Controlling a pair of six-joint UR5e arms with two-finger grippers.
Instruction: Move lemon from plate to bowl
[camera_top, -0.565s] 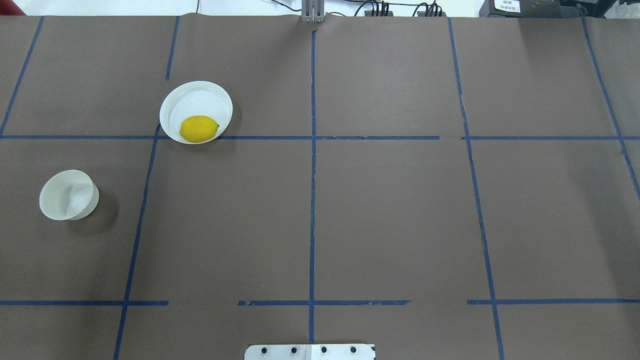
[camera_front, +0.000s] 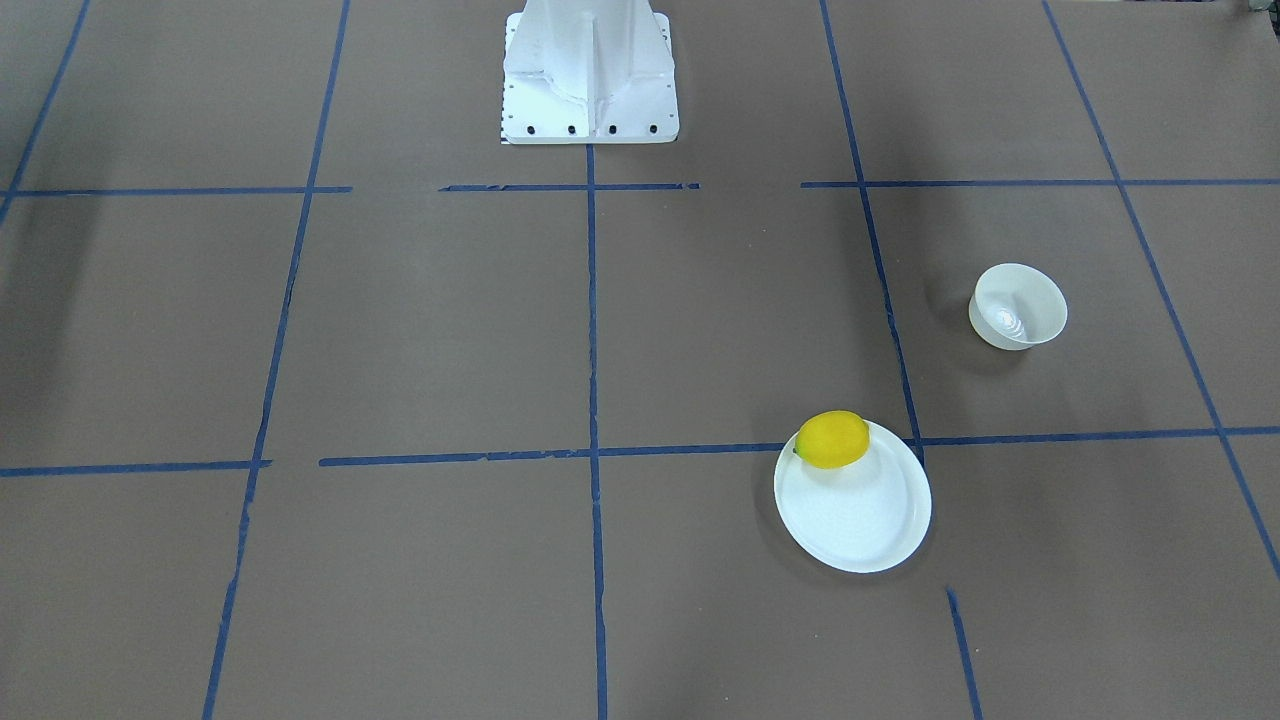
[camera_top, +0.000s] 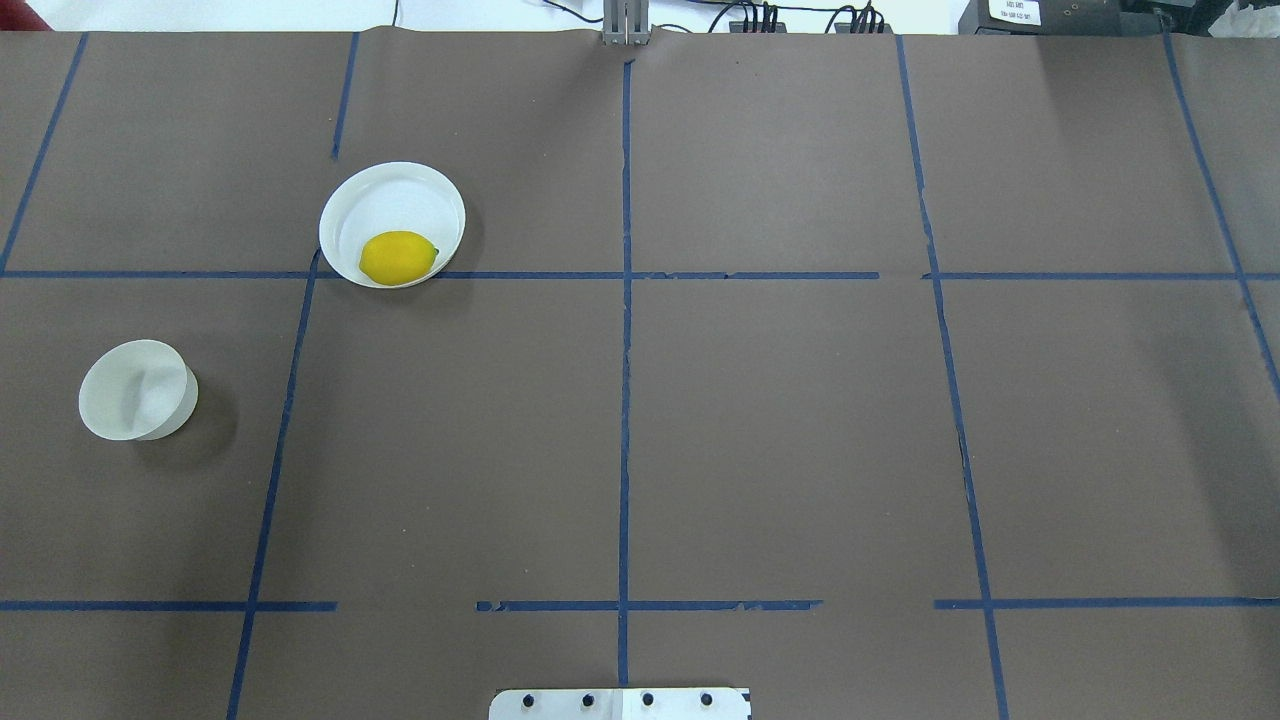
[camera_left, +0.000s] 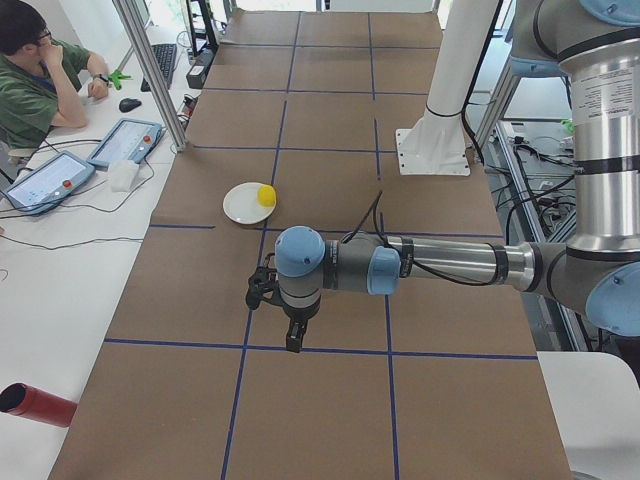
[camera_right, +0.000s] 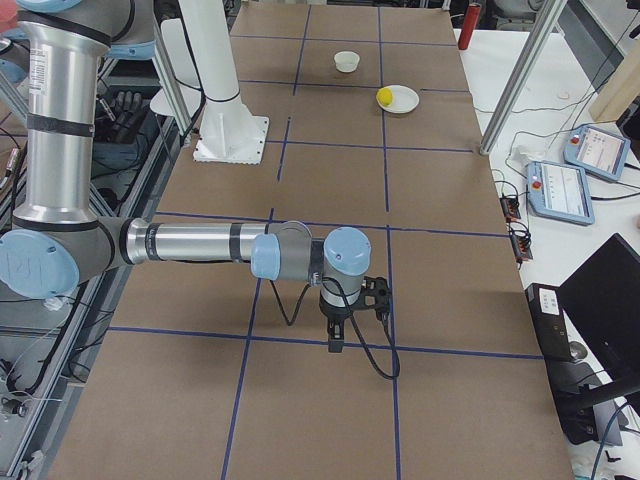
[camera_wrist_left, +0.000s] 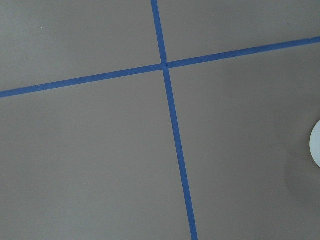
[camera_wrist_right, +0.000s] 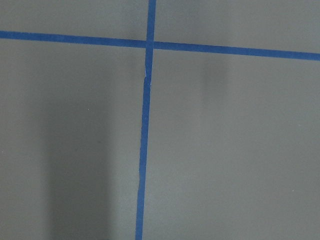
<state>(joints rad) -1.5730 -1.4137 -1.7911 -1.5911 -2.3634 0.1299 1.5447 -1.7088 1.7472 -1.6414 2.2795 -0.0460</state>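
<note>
The yellow lemon lies on the near rim side of the flat white plate, on the left half of the table. The small deep white bowl stands empty, nearer the robot and further left. In the front-facing view the lemon, plate and bowl are on the right. My left gripper shows only in the exterior left view, high above the table, and my right gripper only in the exterior right view. I cannot tell whether either is open or shut.
The brown table carries a blue tape grid. The white robot base stands at the middle of the near edge. An operator with tablets sits beside the table. A sliver of white rim shows in the left wrist view.
</note>
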